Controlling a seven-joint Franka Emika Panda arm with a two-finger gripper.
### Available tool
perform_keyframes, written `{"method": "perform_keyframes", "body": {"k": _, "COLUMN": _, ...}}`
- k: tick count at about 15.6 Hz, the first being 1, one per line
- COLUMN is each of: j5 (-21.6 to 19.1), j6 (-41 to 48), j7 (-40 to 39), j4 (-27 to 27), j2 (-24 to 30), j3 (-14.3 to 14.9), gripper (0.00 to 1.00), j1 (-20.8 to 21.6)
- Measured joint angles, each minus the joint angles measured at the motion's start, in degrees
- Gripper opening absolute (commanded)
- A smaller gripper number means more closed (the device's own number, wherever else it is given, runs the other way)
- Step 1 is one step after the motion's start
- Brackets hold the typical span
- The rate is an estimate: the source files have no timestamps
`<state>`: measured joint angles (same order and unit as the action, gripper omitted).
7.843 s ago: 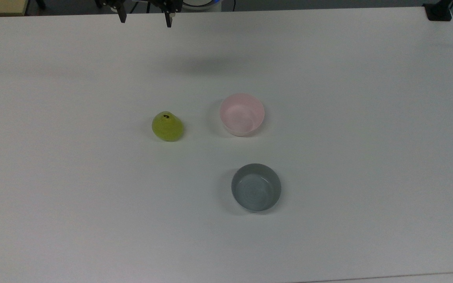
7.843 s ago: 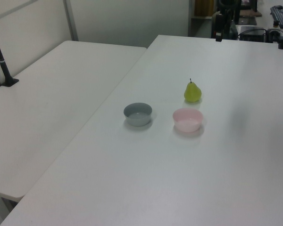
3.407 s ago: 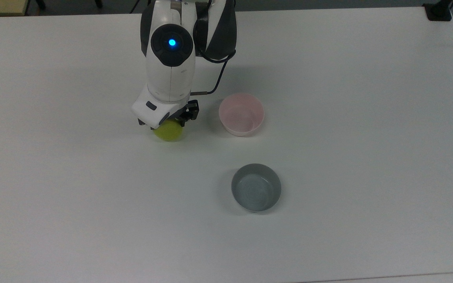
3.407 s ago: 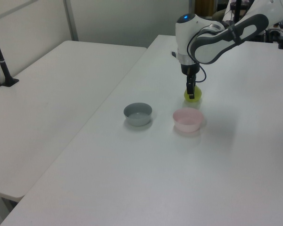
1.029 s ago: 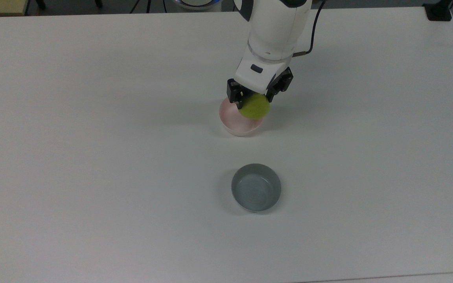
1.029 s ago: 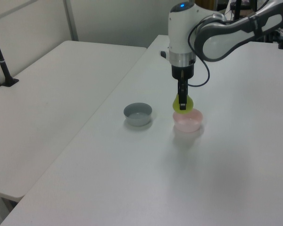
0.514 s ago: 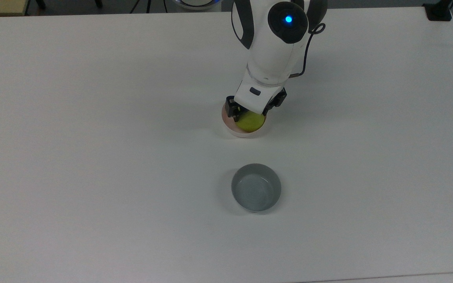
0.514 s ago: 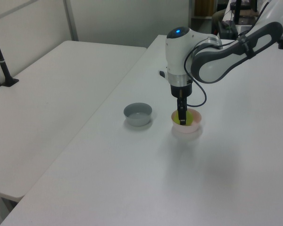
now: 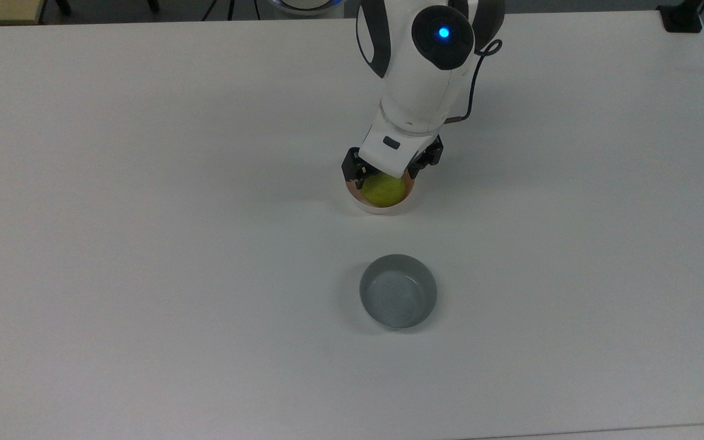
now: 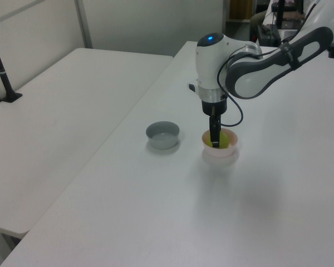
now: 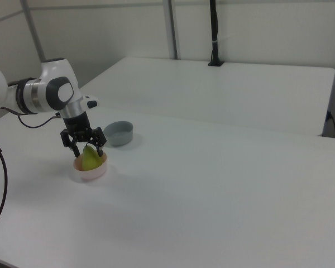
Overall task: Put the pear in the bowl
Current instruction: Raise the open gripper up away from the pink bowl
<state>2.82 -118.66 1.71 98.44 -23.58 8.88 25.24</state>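
Note:
The yellow-green pear stands upright inside the pale pink bowl, near the middle of the white table. My gripper hangs straight down over the bowl. It is open, with one dark finger on each side of the pear's narrow top and a gap showing to the fruit in the right view. In the top view the white hand covers the far half of the bowl and the pear's stem end.
A grey-blue bowl stands empty a short way from the pink one, below it in the top view. A second white table adjoins along the left view's left, with a black post on it.
Earlier the gripper came down with the pear into the pink bowl. Its fingers have since spread apart, and the pear rests in the bowl.

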Motion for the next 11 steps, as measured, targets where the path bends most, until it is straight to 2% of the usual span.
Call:
{"method": "perform_keyframes", "body": {"k": 3, "j5": 0.0, "j6": 0.73, "j7": 1.33, "j4": -0.3, "j2": 2.56, "j3": 0.02, "gripper": 1.0, "j1": -0.46}}
{"method": "perform_keyframes", "body": {"k": 6, "j5": 0.0, "j6": 5.49, "j7": 4.64, "j4": -1.88, "j2": 6.84, "j3": 0.05, "gripper": 1.0, "j1": -1.28}}
{"method": "perform_keyframes", "body": {"k": 11, "j5": 0.0, "j6": 10.78, "j7": 7.7, "j4": -4.34, "j2": 12.52, "j3": -0.13, "gripper": 1.0, "j1": -6.15}}
